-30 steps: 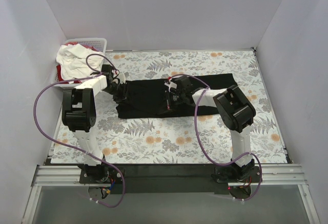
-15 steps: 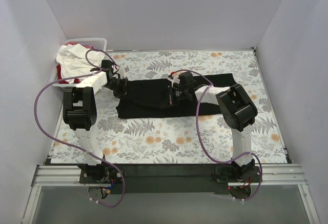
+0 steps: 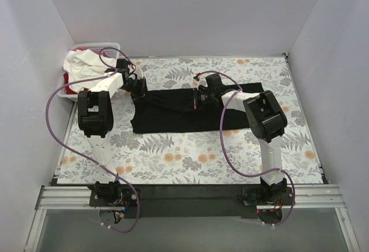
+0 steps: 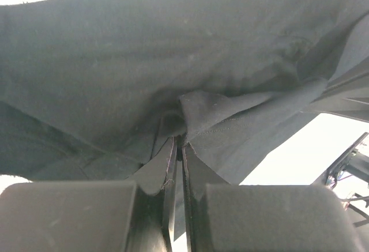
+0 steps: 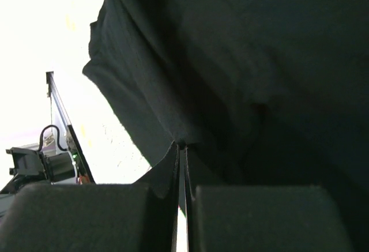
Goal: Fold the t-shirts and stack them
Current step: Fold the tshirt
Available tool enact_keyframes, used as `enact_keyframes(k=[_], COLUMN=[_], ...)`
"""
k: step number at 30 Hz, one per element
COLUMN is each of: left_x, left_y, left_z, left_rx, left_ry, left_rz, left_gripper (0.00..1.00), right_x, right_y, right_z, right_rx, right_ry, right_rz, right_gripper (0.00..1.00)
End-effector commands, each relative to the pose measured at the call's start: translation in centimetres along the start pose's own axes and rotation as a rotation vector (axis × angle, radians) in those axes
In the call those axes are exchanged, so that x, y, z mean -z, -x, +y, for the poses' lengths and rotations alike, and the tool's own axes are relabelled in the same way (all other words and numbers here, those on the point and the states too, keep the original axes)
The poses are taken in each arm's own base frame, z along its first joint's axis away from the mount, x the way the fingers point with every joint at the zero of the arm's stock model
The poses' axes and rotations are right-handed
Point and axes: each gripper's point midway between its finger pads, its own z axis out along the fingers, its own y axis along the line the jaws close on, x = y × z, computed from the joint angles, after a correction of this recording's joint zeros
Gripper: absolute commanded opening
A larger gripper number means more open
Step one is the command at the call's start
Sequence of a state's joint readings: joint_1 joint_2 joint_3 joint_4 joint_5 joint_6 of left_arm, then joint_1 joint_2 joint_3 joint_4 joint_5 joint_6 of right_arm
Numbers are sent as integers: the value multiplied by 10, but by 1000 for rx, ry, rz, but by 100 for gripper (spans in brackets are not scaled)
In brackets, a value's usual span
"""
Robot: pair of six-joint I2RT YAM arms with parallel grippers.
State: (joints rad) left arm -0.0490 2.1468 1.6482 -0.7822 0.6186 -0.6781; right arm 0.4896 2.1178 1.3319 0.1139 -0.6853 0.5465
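A black t-shirt lies across the middle of the floral table, folded into a long band. My left gripper is shut on its far-left edge. In the left wrist view the gripper pinches a fold of the black cloth, which hangs lifted in front of the camera. My right gripper is shut on a fold of the shirt near its middle. The right wrist view shows this gripper nipping the black fabric. A white t-shirt and a red one lie bunched at the far left.
A white slotted basket stands in the far left corner, holding the white and red shirts. White walls close in the table on three sides. Purple cables loop from both arms over the table's near half.
Both grippers have moved toward the far side of the table, drawing the black shirt's cloth with them. The left gripper has closed on the cloth.
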Motion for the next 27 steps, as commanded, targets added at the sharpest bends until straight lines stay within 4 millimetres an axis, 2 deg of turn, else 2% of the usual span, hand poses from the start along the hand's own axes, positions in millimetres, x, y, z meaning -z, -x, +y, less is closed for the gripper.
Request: enact_keyframes(k=[1, 4, 5, 7, 12, 18, 23, 25, 26, 27], left_x=[13, 20, 19, 30, 36, 42, 38, 39, 41, 47], left_y=[20, 9, -2, -9, -49, -67, -80, -83, -82, -77], left_z=[-15, -18, -17, -22, -20, -14, -4, -4, -5, -12], left_rx=[-17, -16, -8, -15, 34, 55, 79, 76, 71, 48], left_ry=[-33, -31, -24, -15, 15, 74, 110, 112, 110, 92], left_rz=[-49, -28, -10, -16, 45, 68, 105, 117, 114, 92], left_gripper=[0, 0, 0, 0, 0, 0, 2, 15, 20, 28], right_x=[2, 6, 7, 9, 10, 12, 10, 14, 16, 22], right_y=[21, 18, 18, 12, -7, -32, -42, -46, -41, -41], right_z=[6, 10, 11, 12, 11, 18, 9, 11, 15, 13], right_rx=[48, 59, 62, 63, 45, 42, 37, 25, 41, 69], right_ry=[35, 45, 47, 55, 59, 59, 34, 24, 25, 11], right_rz=[-34, -29, -28, -13, 31, 78, 109, 139, 137, 145], right_gripper=[1, 1, 1, 1, 1, 1, 1, 13, 17, 31])
